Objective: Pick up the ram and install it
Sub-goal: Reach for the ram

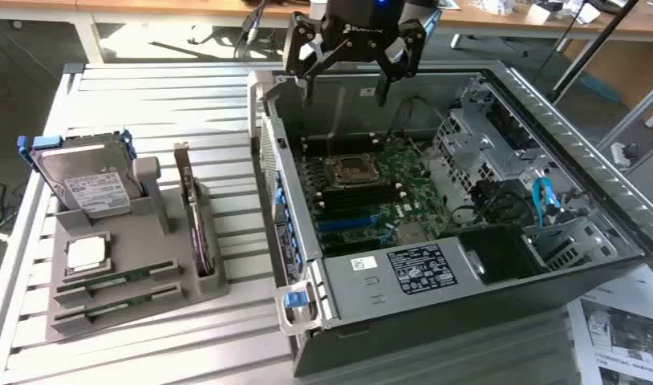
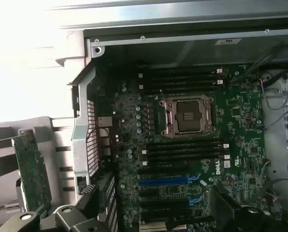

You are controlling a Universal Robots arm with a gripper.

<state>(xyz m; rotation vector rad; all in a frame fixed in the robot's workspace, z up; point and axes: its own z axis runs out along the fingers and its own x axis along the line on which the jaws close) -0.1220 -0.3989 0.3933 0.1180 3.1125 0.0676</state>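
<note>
Two ram sticks, thin and green, lie in slots at the front of a grey holder (image 1: 144, 241) on the exterior view's left: one ram stick (image 1: 115, 282) sits just behind the other ram stick (image 1: 118, 308). My gripper (image 1: 346, 84) hangs high over the back of the open computer case (image 1: 583, 200), far from the holder. It is open, with nothing between its fingers. Under it lies the motherboard (image 2: 240, 111) with its bare processor socket (image 2: 187, 115) and dark memory slots (image 2: 185, 150) on both sides of the socket.
The holder also carries a hard drive (image 1: 91, 188), a square silver processor (image 1: 88, 253) and an upright expansion card (image 1: 192, 216), which the wrist view shows as a green board (image 2: 33, 169). Drive cages and cables (image 1: 541, 200) fill the case's right side. Printed paper (image 1: 626, 329) lies beside the case.
</note>
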